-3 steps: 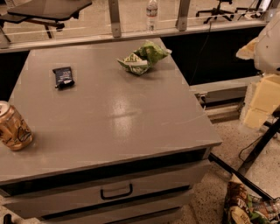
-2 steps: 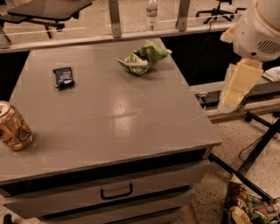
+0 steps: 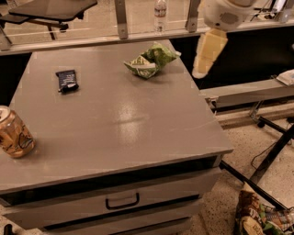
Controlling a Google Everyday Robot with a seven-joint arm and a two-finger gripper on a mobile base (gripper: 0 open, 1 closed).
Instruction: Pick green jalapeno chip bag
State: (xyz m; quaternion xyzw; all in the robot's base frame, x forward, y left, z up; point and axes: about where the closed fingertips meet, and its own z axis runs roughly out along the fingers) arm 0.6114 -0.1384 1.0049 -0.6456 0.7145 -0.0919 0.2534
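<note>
The green jalapeno chip bag is a small crumpled bright-green bag with white markings. It lies on the far right part of the grey table top. My gripper, a cream-coloured piece hanging from the white arm, is in the air just past the table's far right edge. It is to the right of the bag and apart from it, and it holds nothing that I can see.
A small dark navy packet lies far left on the table. A brown can stands at the near left edge. A water bottle stands behind the table. A larger brown-and-green bag lies on the floor by black stand legs.
The arm and gripper have moved left and away from the camera, from beside the table's right side to its far right corner, closer to the green bag. The objects on the table have not moved.
</note>
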